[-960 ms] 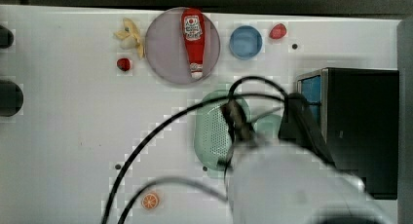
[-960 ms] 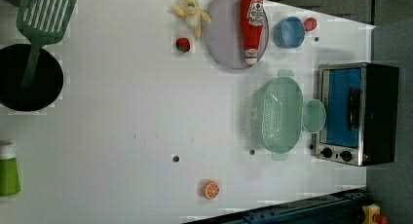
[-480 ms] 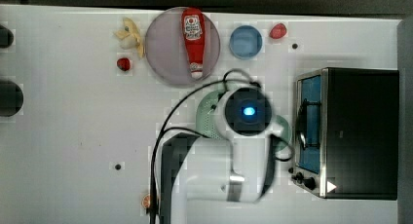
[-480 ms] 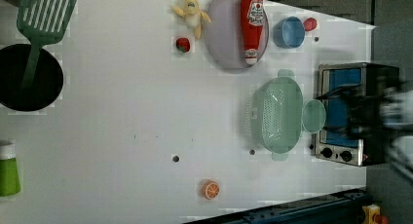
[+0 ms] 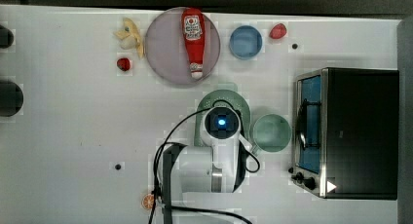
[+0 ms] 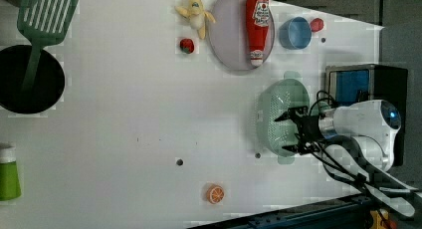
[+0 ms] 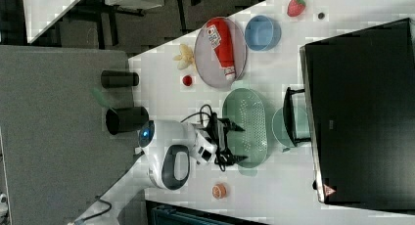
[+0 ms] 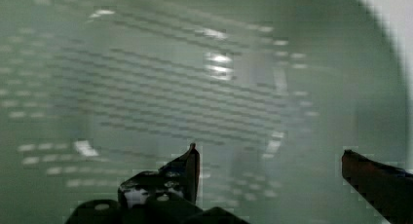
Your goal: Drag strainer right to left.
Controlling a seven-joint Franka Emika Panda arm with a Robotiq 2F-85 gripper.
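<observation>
The pincer [image 6: 294,130] is hanging over the strainer [image 6: 278,117] with its two fingers spread wide apart, one toward each end of the bowl, and clamping on nothing. In the wrist view the fingertips [image 8: 192,160] show against the inside of the perforated bowl; whether they are touching the base I cannot tell.

The strainer is lying on the white bench [image 5: 73,136], near the top view's middle, just beside the green mug [image 5: 271,132], which in turn is standing next to the toaster oven [image 5: 348,132]. Farther off in the top view, the ketchup bottle [image 5: 193,41] is resting on the grey plate [image 5: 163,44].

As a judgement, the drag is not yet begun: the strainer is sitting near the middle, and the whole open stretch of bench toward the top view's left is waiting to be crossed.
</observation>
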